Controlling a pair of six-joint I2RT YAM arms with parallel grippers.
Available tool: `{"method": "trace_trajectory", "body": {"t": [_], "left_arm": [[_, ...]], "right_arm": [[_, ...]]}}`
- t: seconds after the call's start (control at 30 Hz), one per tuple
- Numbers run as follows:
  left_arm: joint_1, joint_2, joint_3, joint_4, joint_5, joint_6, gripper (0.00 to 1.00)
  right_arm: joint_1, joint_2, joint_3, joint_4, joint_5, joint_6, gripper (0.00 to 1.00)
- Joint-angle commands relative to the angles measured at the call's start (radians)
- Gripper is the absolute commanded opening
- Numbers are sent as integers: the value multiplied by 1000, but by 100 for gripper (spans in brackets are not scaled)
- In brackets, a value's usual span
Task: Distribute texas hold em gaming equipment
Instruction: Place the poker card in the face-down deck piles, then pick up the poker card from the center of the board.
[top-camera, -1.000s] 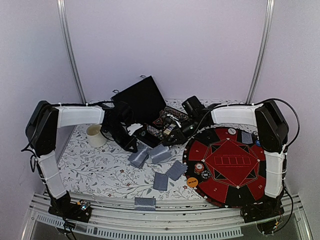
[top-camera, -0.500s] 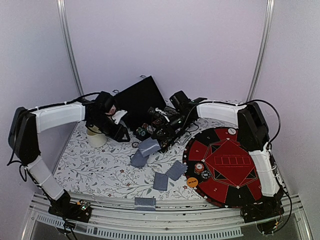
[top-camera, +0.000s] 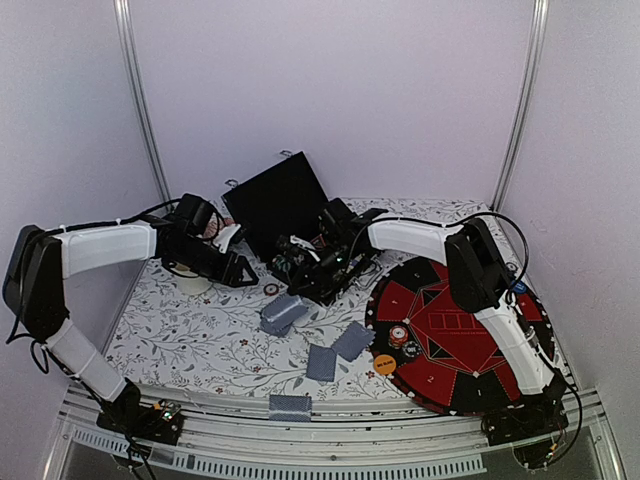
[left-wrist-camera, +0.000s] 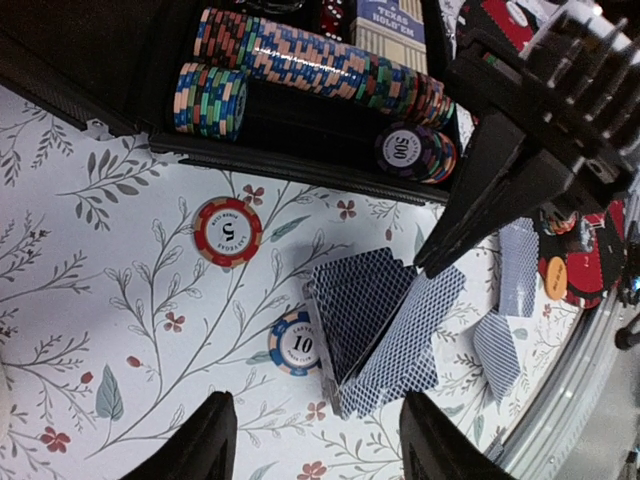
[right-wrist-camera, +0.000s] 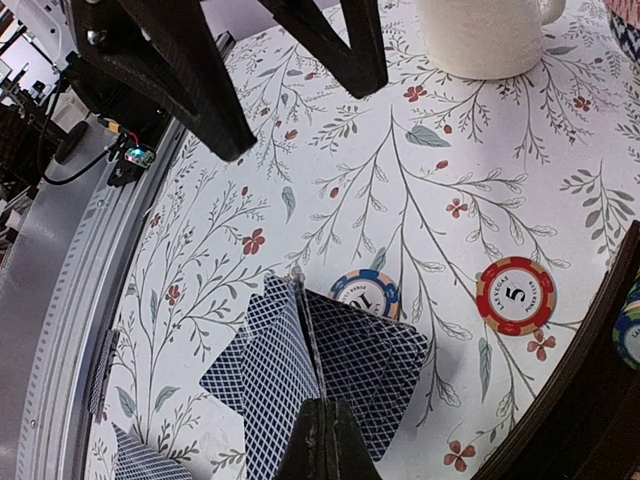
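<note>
right gripper (right-wrist-camera: 318, 430) pinched on one playing card (right-wrist-camera: 303, 330), seen edge-on, at the loose card pile (left-wrist-camera: 385, 335) mid-bench. left gripper (left-wrist-camera: 318, 425) spread wide, empty, near the pile on its left-edge side. red 5 chip (left-wrist-camera: 228, 231) and blue 10 chip (left-wrist-camera: 296, 342) lie flat beside the pile. chip rows (left-wrist-camera: 320, 65) sit in the black case (left-wrist-camera: 300, 170) toward the far edge. more cards (top-camera: 340, 352) lie toward the near edge.

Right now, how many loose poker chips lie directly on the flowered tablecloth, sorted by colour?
Red-and-white round poker chip marked 5: 1
Blue-and-white round poker chip marked 10: 1
Total: 2
</note>
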Motion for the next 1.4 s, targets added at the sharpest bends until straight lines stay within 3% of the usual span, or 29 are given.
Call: {"method": "trace_trajectory", "body": {"t": [0.0, 0.23, 0.47, 0.73, 0.8, 1.03, 1.1, 1.2, 1.37], "left_arm": [[-5, 27, -7, 36, 51, -3, 58], [-7, 27, -25, 41, 52, -4, 59], [-7, 28, -43, 51, 51, -15, 58], [-7, 34, -83, 74, -11, -57, 54], [-7, 40, -93, 83, -43, -72, 50], [-11, 70, -121, 136, -57, -100, 43], [-17, 65, -122, 141, -53, -91, 42], [-33, 17, -138, 154, -72, -84, 43], [-108, -96, -179, 160, -113, -83, 44]], "right_arm": [[12, 31, 32, 4, 13, -40, 1], [37, 50, 56, 5, 65, -83, 2], [40, 34, 50, 85, 123, -25, 26], [39, -89, -24, 221, 253, 86, 36], [39, -158, -97, 260, 287, 154, 34], [81, -476, -591, 468, 430, 390, 23], [90, -530, -685, 484, 405, 436, 22], [112, -598, -791, 463, 393, 427, 26], [177, -601, -799, 278, 472, 300, 29]]}}
